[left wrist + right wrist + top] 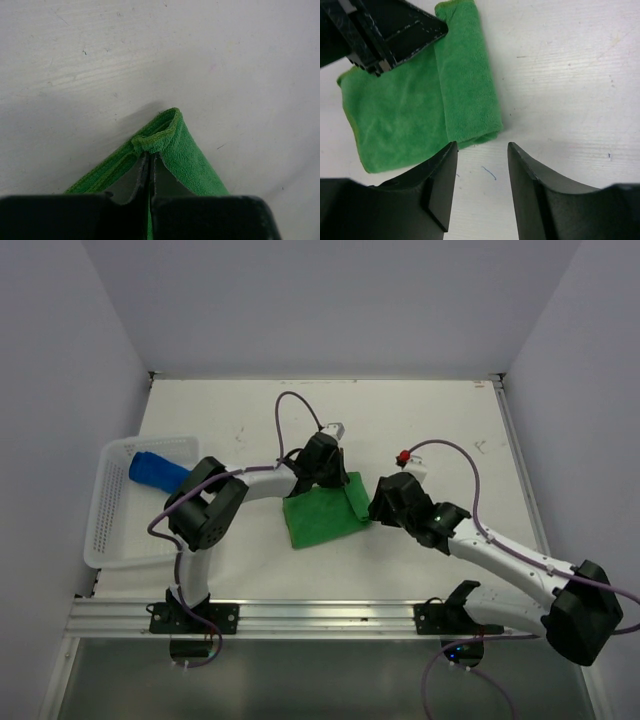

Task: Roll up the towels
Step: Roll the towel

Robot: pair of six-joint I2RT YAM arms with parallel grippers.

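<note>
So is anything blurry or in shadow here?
Top external view: soft, even light. Left wrist view: the green towel casts a faint shadow on the table; the left gripper is dark. Right wrist view: towel nap crisp, right gripper nearly black.

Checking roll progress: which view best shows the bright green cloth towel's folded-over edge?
Right wrist: the bright green cloth towel lies almost whole in frame, folded strip clear along one side. Left wrist shows only a pinched corner; top external shows it small, from afar.

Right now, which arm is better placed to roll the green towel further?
Left, probably. The left gripper is shut on the green towel at its folded edge; the right gripper hangs open beside it, gripping nothing.
</note>
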